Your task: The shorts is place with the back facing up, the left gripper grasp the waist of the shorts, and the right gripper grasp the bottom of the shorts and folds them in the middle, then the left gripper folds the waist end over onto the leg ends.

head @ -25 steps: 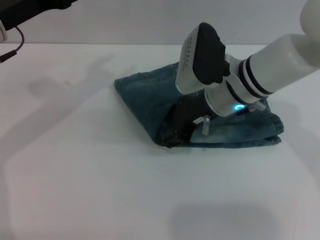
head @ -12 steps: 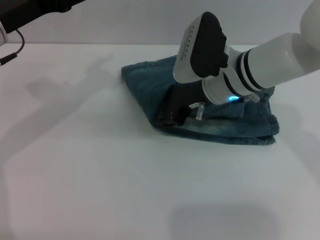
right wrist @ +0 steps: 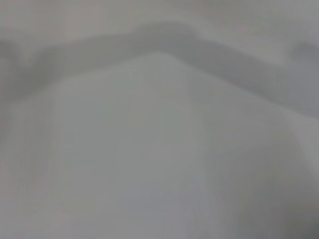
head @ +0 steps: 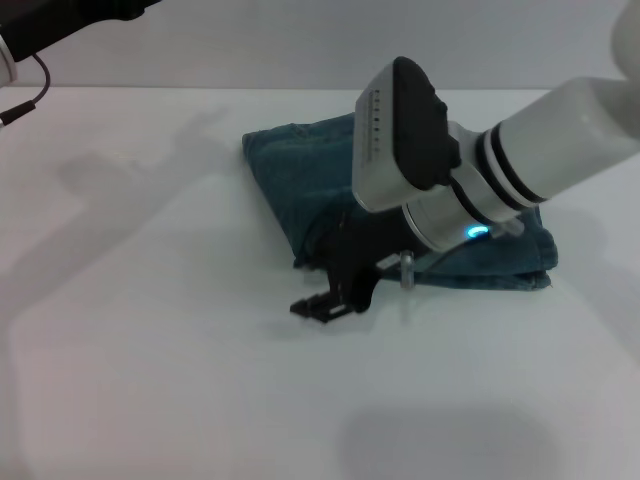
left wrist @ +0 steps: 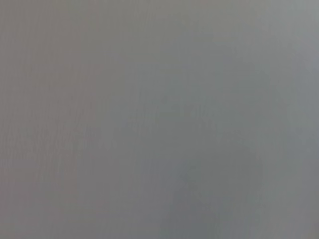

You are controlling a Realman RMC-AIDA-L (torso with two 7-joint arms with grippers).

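The blue denim shorts [head: 300, 175] lie folded into a compact bundle on the white table [head: 150, 350], right of centre in the head view. My right gripper [head: 315, 283] hangs just off the bundle's front left corner, low over the table. Its black fingers [head: 318, 306] are open, with nothing between them. The white right arm [head: 540, 150] reaches in from the right and hides the middle of the shorts. Of my left arm only a dark section [head: 60, 20] shows at the top left corner; its gripper is out of view. Both wrist views show only blank grey surface.
A black cable [head: 25, 95] hangs under the left arm at the far left edge. Bare white tabletop spreads to the left of the shorts and in front of them.
My right gripper has come off the front left edge of the shorts and moved slightly up and out over the table. The shorts lie flatter there.
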